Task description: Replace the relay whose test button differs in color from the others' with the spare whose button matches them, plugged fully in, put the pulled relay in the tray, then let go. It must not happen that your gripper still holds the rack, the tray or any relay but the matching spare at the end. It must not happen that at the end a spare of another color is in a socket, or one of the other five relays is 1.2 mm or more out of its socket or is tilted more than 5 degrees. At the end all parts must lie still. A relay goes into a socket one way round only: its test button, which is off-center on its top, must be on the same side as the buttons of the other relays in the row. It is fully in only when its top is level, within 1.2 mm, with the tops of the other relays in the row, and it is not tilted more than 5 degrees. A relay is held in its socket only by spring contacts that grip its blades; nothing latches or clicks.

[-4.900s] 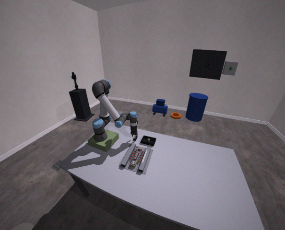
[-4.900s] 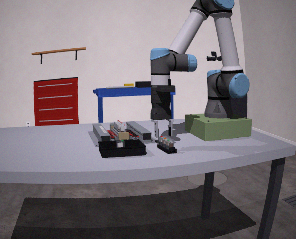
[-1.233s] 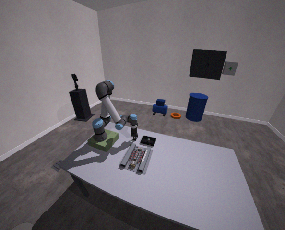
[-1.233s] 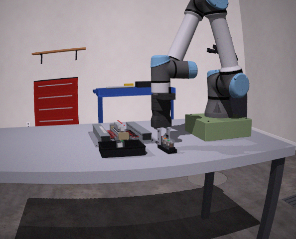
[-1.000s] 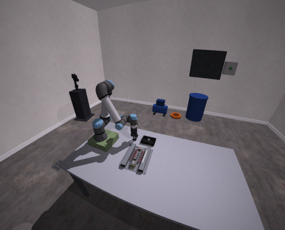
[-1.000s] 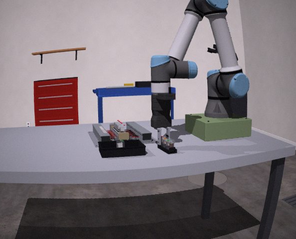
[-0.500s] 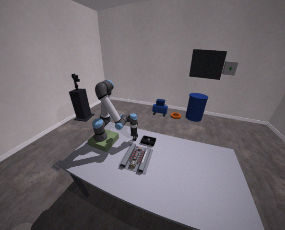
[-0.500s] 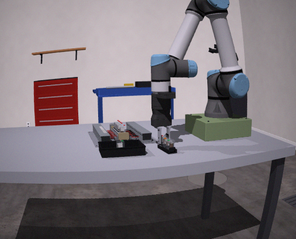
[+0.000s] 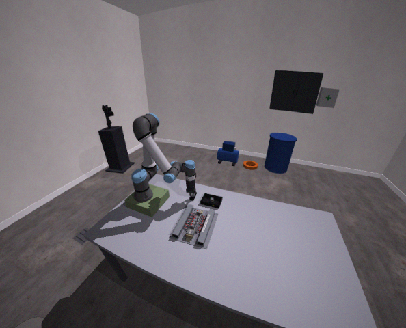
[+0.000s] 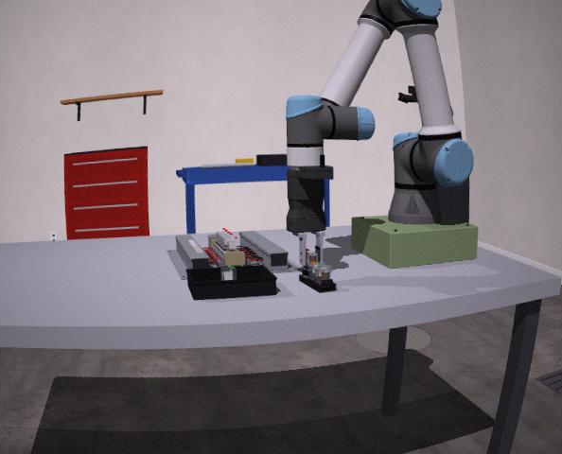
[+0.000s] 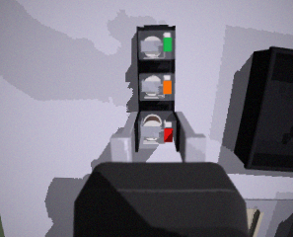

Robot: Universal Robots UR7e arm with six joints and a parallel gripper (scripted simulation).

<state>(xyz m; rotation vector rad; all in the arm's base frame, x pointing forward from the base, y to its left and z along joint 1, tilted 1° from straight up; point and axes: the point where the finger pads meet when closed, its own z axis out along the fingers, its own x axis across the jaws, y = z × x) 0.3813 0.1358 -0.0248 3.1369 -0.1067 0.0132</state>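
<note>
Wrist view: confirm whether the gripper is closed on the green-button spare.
No: the gripper fingers clamp the red-button spare, while the green-button spare sits two places farther along the holder.

Three spare relays (image 11: pixel 156 87); one tray (image 11: pixel 273 111).
</note>
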